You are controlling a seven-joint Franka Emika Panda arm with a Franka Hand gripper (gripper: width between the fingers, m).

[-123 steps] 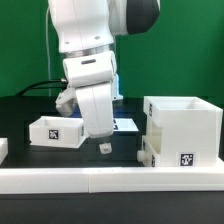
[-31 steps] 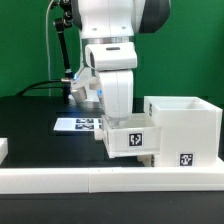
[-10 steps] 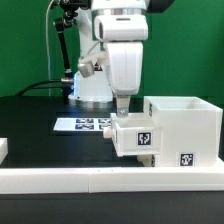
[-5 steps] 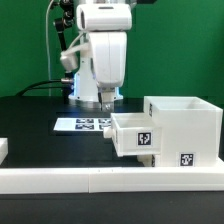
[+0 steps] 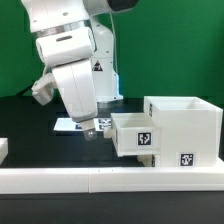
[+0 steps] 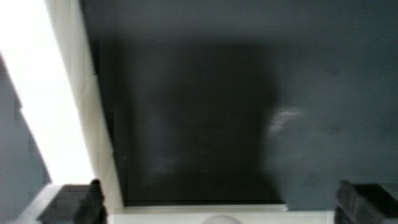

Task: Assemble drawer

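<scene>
The drawer's large white shell stands at the exterior view's right. A small tagged tray sits partway in its upper slot and sticks out toward the left. A second tray sits in the lower slot, beside a tag on the shell's lower front. My gripper hangs just left of the upper tray, low over the table, apart from it, open and empty. In the wrist view my gripper has its dark fingers spread wide over the black table, with a white edge low between them.
The marker board lies on the table behind my gripper. A long low white border wall runs along the front. A white piece sits at the exterior view's far left. A white strip shows in the wrist view.
My gripper has moved away from the upper tray, left it in the shell's slot, and swung left and slightly up. The arm's body has turned to the left.
</scene>
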